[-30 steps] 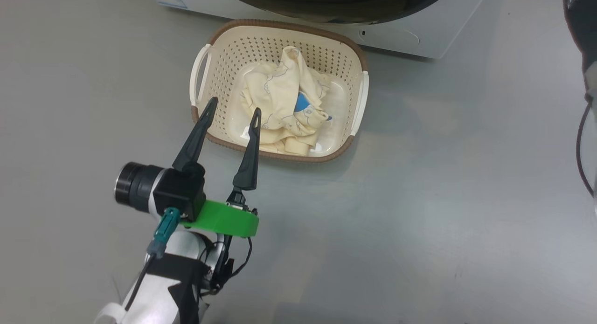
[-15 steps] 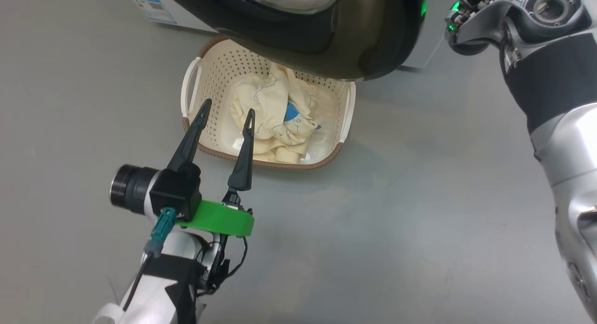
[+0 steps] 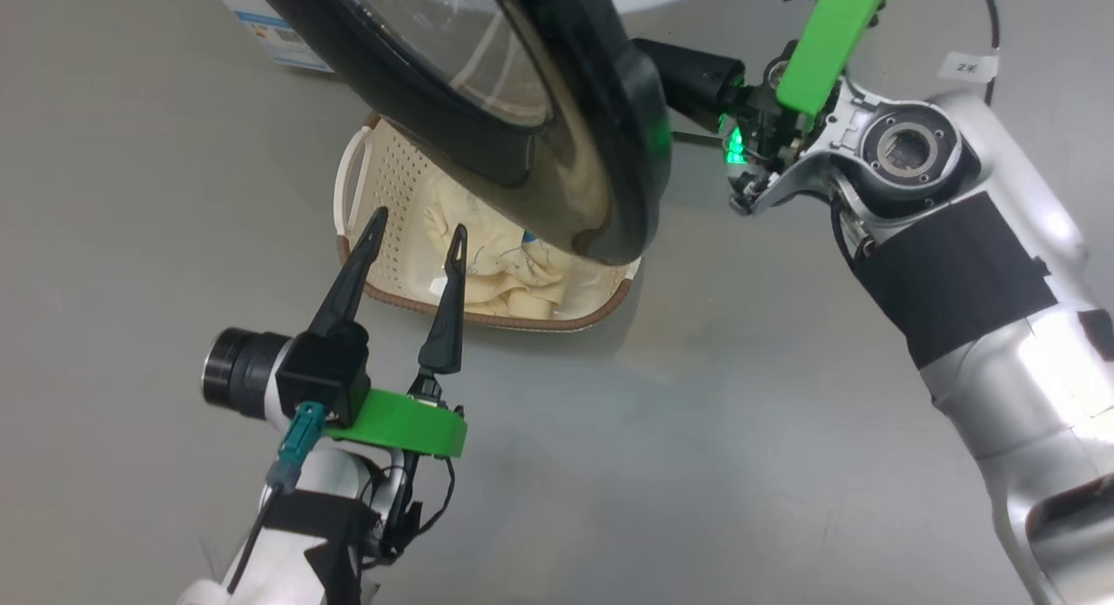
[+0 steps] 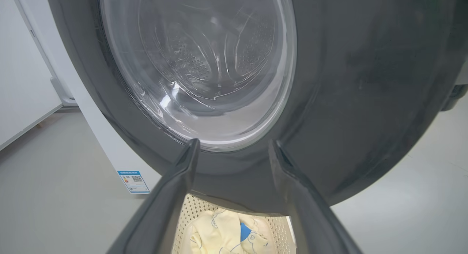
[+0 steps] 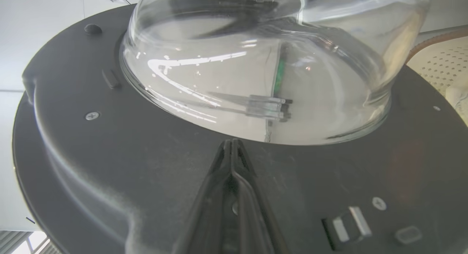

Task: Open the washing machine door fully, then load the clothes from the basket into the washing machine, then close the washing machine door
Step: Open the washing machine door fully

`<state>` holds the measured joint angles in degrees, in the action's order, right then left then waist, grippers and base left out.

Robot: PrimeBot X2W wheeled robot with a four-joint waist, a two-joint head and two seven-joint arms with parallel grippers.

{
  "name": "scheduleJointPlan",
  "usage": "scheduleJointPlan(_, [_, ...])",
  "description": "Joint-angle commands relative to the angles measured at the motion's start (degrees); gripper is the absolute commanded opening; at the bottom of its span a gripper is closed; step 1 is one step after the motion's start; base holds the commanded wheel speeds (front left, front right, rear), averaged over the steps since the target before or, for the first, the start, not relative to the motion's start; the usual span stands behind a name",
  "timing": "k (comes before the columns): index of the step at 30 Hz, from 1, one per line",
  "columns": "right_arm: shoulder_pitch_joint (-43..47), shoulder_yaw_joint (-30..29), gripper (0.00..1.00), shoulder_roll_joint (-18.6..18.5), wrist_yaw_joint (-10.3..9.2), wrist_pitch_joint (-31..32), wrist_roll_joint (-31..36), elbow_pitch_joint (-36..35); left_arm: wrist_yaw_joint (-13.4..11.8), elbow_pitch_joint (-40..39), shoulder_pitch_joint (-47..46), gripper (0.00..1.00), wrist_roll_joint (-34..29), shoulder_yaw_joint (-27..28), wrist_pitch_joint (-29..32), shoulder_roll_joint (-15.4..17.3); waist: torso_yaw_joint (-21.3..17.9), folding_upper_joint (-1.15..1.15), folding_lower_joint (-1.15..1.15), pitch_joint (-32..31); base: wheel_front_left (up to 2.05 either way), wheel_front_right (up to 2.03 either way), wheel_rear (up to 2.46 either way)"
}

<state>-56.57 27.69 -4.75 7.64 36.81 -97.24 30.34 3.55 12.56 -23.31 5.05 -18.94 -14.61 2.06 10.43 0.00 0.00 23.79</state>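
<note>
A: Where's the door (image 3: 631,126) at?
B: Partway out, hanging over the far half of the basket (image 3: 396,187). R tool (image 5: 231,146) is closed right up w/ nothing in it, fingers laid along the door's inner black face, just below the glass bowl (image 5: 256,64).
A: How will it handle?
B: Prob. stiff and fairly heavy, and it swings on its hinge only. The rim is glossy, so likely slippery. A flat push on the black rim near the free edge beats any pinch. Keep off the glass.
A: And the clothes (image 3: 500,270)?
B: In the basket, on the floor (image 3: 740,413) in front of the washing machine (image 4: 95,126). Soft, light, limp, so they should bunch easily. Best hold is a raised fold mid-pile, clear of the basket wall.
A: L tool (image 3: 419,220)?
B: Spread wide, empty, hovering over the basket's near rim, tips toward the pile.
A: Room?
B: Tight above. The door rim overhangs the pile, so a lift would likely hit it until the door's wider. Floor to the front and R side is open.
</note>
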Motion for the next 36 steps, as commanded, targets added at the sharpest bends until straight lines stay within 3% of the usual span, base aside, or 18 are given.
scheduleJointPlan(1, [1.1, 1.5, 0.0, 1.9, -0.15, 0.0, -0.8, -3.7, 0.2, -1.4, 0.3, 1.0, -0.5, 1.9, -0.4, 0.8, -0.1, 0.0, 0.0, -0.2, 0.0, 0.0, 0.0])
scheduleJointPlan(8, [5.1, 5.6, 0.0, 1.9, -0.15, -0.5, -2.3, -9.3, 0.3, -1.1, 0.5, 1.0, -0.4, 1.9, -0.4, 0.8, -0.1, 0.0, 0.0, -1.0, 0.0, 0.0, 0.0])
scheduleJointPlan(20, [8.2, 10.5, 0.0, 1.7, -0.15, -2.2, -4.0, -12.8, 0.4, -0.6, 1.0, 1.0, -0.4, 1.9, -0.4, 0.8, -0.2, 0.0, 0.0, -2.1, 0.0, 0.0, 0.0])
scheduleJointPlan(29, [8.6, 10.9, 0.0, 0.6, -0.15, -6.1, -5.3, -12.3, 0.4, -0.2, 1.2, 1.0, -0.5, 2.2, -0.4, 0.8, -0.3, 0.0, 0.0, -2.6, 0.0, 0.0, 0.0])
scheduleJointPlan(36, [9.6, 8.0, 0.0, -0.9, -0.15, -13.3, -6.9, -11.5, 0.5, 0.3, 1.7, 1.0, -0.4, 2.6, -0.4, 0.8, -0.7, 0.0, 0.0, -3.4, 0.0, 0.0, 0.0])
